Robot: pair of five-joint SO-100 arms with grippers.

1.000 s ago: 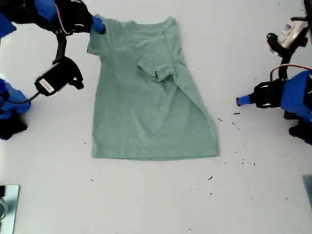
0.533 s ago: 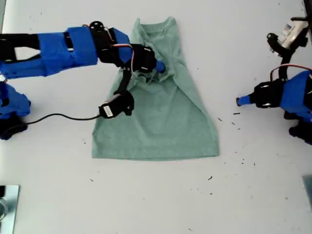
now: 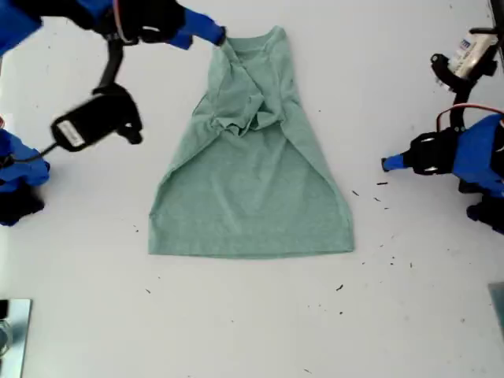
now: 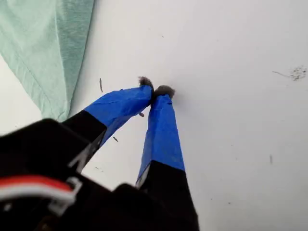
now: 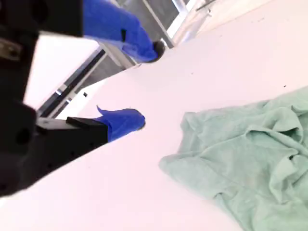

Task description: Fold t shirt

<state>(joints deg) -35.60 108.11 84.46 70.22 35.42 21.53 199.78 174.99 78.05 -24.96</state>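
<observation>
**A:** Where does the t shirt (image 3: 252, 189) lie?

**B:** Flat on the white worktop (image 3: 236, 331), in the middle of the exterior view. The collar is toward the top of the frame and the hem toward the bottom. Both sleeves (image 3: 244, 118) are turned in over the chest and bunch there, so the top half is narrow while the hem is at full width.

**A:** Why is my second end effector (image 3: 211, 33) up by the collar?

**B:** It hangs at the upper left of the exterior view, just beside the collar's edge. Its blue-taped fingers (image 5: 122, 122) stand wide apart with nothing between them. I judge that it is clear of the cloth, so the sleeve fold is free to lie as it is.

**A:** And my first end effector (image 3: 386, 163)?

**B:** It is parked at the exterior view's right, well apart from the shirt. In its wrist view the two tips (image 4: 155, 91) press together on nothing, over bare worktop with a few dark specks (image 3: 378, 189). Only the hem corner (image 4: 57, 108) shows nearby. It looks kept out of the way.

**A:** What is left?

**B:** By my reading, smoothing the bunched sleeves, then bringing the hem up toward the collar.
</observation>
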